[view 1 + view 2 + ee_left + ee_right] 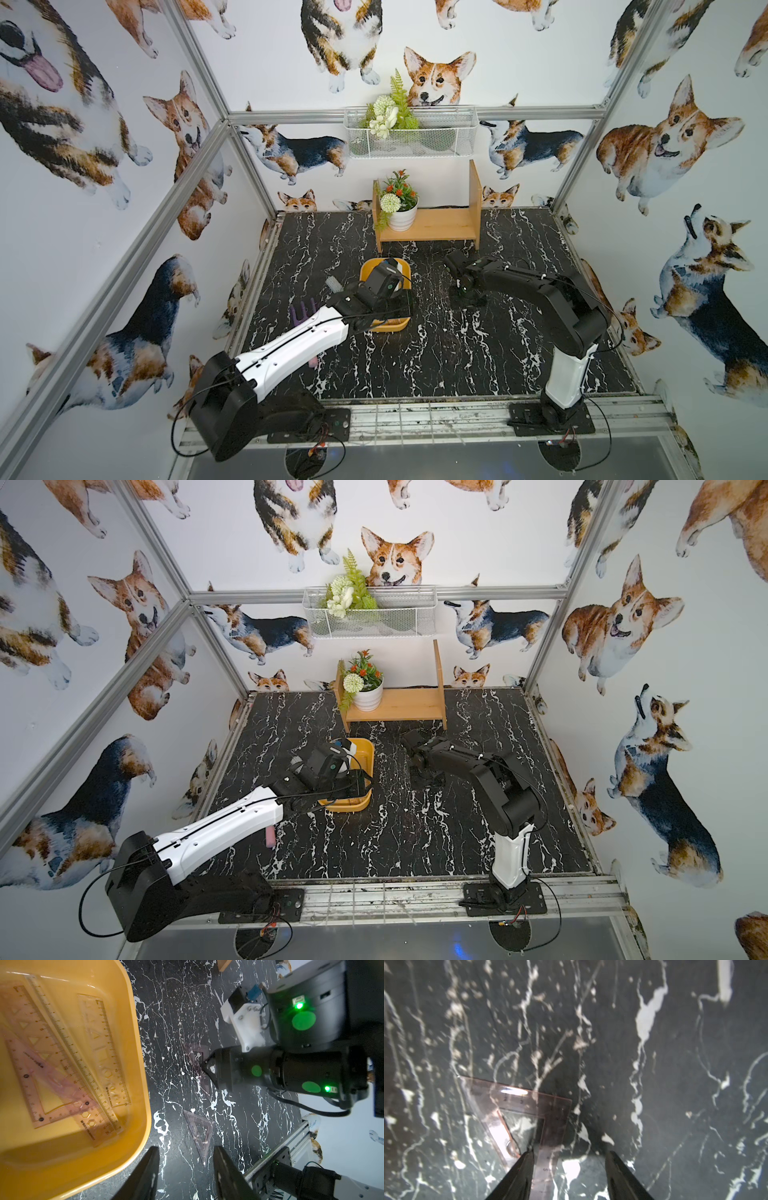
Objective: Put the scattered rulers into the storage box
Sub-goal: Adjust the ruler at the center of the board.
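Right arm's on the job here. The right gripper is down at the table with its jaws spread and nothing in them. They straddle one straight leg of a pinkish see-through set square lying flat on the black marble. One fingertip sits right at the inner edge of that leg, by the cut-out window, and the other fingertip stands well outside the leg.

I'd say that's the right setup for a flat, slippery piece like this. Keep the tips low against the table and close slowly so the leg gets pinched rather than skated away. Watch for the plastic riding up over a fingertip. Lift only once it tilts up with the gripper, then carry it low.

The yellow storage box lies just across a strip of table from that set square. Several rulers are already in it, overlapping on the bottom. Drop the set square flat on top of them, clear of the rim, so it doesn't hang over the edge.

The left gripper hovers beside the box, jaws apart and empty. A second set square lies on the table just ahead of it. To my eye that's the left arm's pick, best taken once the right arm has left that shared strip, because the two set squares lie near each other.
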`<state>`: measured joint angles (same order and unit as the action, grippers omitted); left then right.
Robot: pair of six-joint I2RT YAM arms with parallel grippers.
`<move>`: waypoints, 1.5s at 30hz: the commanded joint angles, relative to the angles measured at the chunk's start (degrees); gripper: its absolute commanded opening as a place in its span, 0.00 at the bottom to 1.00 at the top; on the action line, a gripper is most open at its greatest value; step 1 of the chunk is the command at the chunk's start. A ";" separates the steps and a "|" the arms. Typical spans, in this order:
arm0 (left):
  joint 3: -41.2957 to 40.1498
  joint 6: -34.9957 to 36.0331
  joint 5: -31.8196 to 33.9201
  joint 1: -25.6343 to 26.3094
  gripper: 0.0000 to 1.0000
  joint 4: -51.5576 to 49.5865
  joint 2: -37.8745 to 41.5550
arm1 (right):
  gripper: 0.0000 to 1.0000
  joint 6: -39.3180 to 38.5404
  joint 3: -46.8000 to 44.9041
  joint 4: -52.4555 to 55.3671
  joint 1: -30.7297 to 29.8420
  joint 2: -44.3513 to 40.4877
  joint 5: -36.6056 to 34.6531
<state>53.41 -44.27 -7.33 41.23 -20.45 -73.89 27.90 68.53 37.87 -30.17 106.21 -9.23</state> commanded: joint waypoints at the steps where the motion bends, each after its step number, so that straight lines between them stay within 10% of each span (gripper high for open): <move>1: 1.24 -0.38 0.48 0.57 0.48 0.67 -0.51 | 0.61 -1.08 -2.76 1.30 0.72 -2.39 -1.16; 18: 4.91 -0.99 1.86 4.12 0.48 0.16 -4.42 | 0.61 -7.11 -3.29 -0.10 9.76 -2.90 0.59; 45: 3.21 -1.42 2.50 4.12 0.48 -0.29 -2.11 | 0.62 -5.42 6.45 1.59 1.21 4.27 2.24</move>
<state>57.01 -45.34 -5.45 45.41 -20.86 -76.77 21.15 75.72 36.93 -28.80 111.68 -7.25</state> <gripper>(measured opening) 0.477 0.625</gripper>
